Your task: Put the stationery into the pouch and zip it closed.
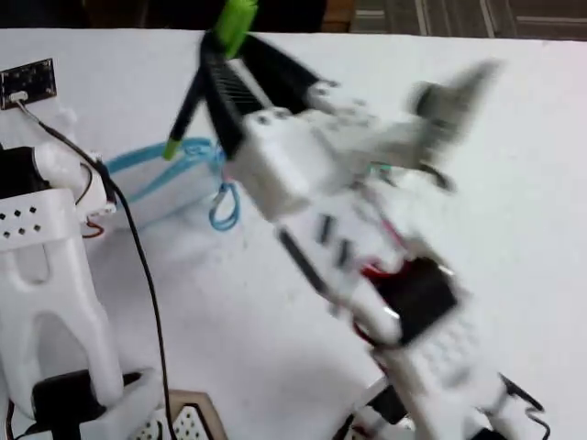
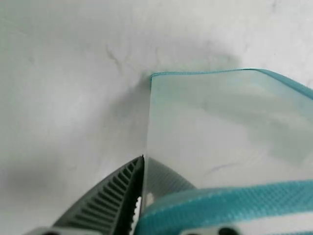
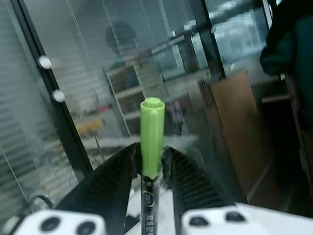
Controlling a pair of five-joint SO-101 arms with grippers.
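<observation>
The right end effector (image 3: 149, 155) is clamped on a pen (image 3: 151, 134), its two ribbed fingers pressing just where the green cap meets the black barrel. In the high view it carries the pen raised and tilted, cap uppermost, with the lower tip pointing down at the far rim of the pouch (image 1: 158, 188). Whether the tip touches that rim cannot be told. The pouch, clear with a turquoise border, lies flat near the left edge of the worktop (image 1: 229, 357), and a blue loop (image 1: 223, 209) trails from its end. The left end effector (image 2: 143, 164) is closed together on one thin edge of the pouch, beside the turquoise zip band (image 2: 234, 205). How far the mouth gapes is not visible. The main risk, as I judge it, is the tip landing on the clear wall or the border instead of in the opening, since the pouch is limp and is pinned at only one edge. A push there could drag the film out of the pinch or slide the whole pouch along the worktop. A grip so close to the cap could also let the barrel pivot or pull free.
</observation>
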